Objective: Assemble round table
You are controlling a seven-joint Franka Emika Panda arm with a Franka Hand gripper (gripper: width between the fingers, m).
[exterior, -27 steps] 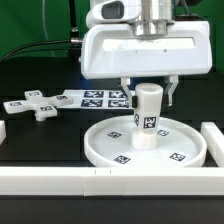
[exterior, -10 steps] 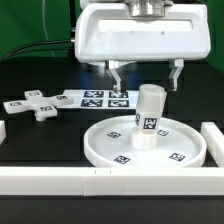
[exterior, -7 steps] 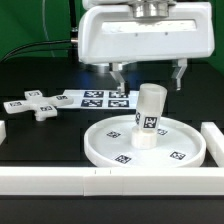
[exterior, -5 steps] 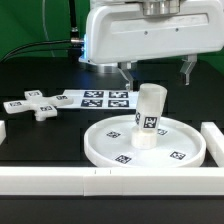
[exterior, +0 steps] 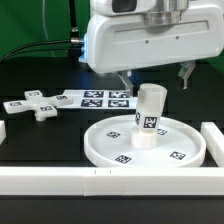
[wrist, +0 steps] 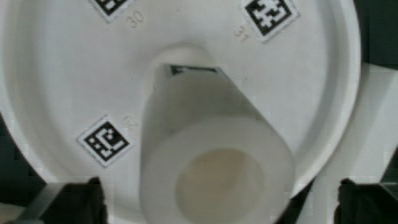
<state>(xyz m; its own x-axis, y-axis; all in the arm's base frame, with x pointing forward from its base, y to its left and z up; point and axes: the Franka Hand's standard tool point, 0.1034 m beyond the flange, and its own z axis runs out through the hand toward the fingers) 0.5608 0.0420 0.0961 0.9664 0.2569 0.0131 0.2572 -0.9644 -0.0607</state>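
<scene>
The large rimmed white disc (exterior: pixel 146 142) lies flat on the black table with tags on its face. The short thick cylinder (exterior: pixel 149 115) leans to the exterior view's right on the disc's centre. The small cross-shaped piece (exterior: pixel 30 105) lies on the table at the exterior view's left. My gripper (exterior: pixel 156 78) hangs open above and just behind the cylinder top, fingers spread to either side, holding nothing. In the wrist view the cylinder's round top (wrist: pixel 228 185) shows between the two dark fingertips (wrist: pixel 80 200), with the disc (wrist: pixel 107 80) below.
The marker board (exterior: pixel 98 98) lies behind the disc. Long white bars run along the front edge (exterior: pixel 50 182) and the exterior view's right side (exterior: pixel 214 140). A short white bar end (exterior: pixel 3 132) sits at the exterior view's left edge.
The gripper let go of the cylinder, rose above it and opened wide, then drifted toward the exterior view's right. The cylinder now leans to the right on the disc.
</scene>
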